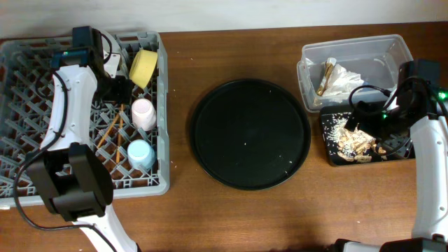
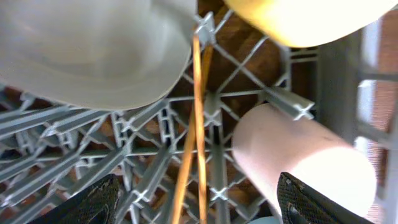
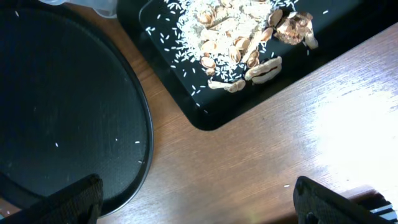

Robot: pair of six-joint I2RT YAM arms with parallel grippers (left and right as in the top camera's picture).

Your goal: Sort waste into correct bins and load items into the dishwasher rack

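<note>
The grey dishwasher rack [image 1: 28, 112] at the left holds the yellow bowl [image 1: 143, 66], pink cup [image 1: 143, 113], light-blue cup [image 1: 140, 152] and two chopsticks [image 1: 110, 129]. My left gripper [image 1: 119, 89] hovers open and empty over the rack. In its wrist view it [image 2: 199, 202] straddles the chopsticks [image 2: 198, 124], between the grey plate [image 2: 87, 50], the pink cup [image 2: 298, 155] and the yellow bowl [image 2: 298, 18]. The clear tub [image 1: 388, 49] holds the white napkin [image 1: 344, 78] and gold wrapper [image 1: 327, 73]. Food scraps [image 1: 353, 143] lie in the flat black tray [image 1: 329, 150]. My right gripper [image 1: 365, 120] is open and empty above it.
The large round black tray [image 1: 250, 133] sits mid-table with a few white grains on it; its edge shows in the right wrist view [image 3: 62, 93] next to the flat black tray [image 3: 186, 81] and scraps [image 3: 249, 31]. Bare wooden table also shows in that view.
</note>
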